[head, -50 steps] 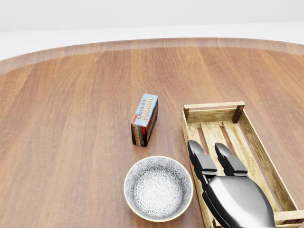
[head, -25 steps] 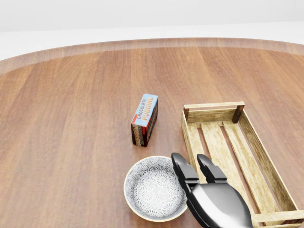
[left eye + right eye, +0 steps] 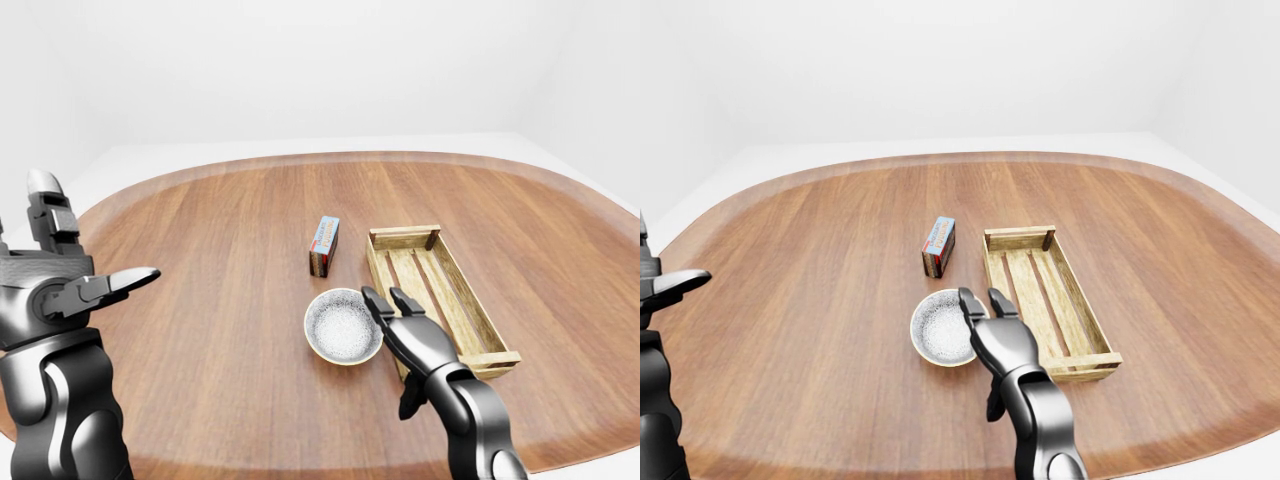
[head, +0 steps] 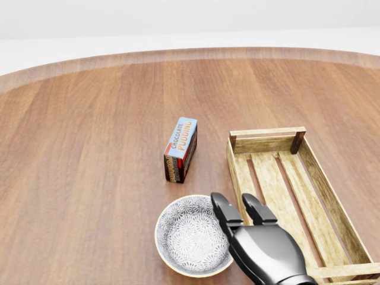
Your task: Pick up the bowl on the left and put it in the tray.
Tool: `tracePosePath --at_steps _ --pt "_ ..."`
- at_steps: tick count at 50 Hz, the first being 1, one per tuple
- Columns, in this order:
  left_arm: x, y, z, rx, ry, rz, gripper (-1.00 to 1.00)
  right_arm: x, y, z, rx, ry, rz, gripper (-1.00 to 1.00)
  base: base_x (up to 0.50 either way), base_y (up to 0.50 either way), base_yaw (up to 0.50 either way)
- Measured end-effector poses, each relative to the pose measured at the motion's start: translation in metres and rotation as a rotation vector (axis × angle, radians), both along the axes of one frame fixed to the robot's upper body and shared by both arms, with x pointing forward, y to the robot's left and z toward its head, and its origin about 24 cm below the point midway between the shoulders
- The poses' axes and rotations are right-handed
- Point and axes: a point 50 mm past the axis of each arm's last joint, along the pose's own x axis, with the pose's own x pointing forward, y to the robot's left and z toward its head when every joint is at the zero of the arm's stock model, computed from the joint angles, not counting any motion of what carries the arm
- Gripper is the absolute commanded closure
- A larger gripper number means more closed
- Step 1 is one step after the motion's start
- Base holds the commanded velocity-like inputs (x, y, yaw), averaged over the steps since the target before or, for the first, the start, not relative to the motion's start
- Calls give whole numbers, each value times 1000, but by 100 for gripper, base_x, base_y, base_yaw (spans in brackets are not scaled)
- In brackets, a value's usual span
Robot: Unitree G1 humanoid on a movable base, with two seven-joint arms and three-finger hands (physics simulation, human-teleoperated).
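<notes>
Reaching to grasp, the right hand, fingers apart and holding nothing, hovers over the right rim of the bowl. The bowl sits toward the tabletop's edge at the head view's bottom, just beside the tray. Next, the fingers need to close on that rim.

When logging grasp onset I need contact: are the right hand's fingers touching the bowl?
Cannot tell. Head view: the fingers of the right hand overlap the bowl at its right rim; no view shows contact or a gap.

The bowl wears a grey-white, seemingly floral pattern, cream-rimmed. The table is reddish-brown woodgrain, the tray pale wood, the pudding box blue, orange and brown.
</notes>
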Motion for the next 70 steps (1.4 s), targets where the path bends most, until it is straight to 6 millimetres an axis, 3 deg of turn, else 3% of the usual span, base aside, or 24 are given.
tracePosePath --at_steps 70 --pt "0 1 0 -2 -1 1 -100 29 27 -29 56 67 79 -100 0 0 0"
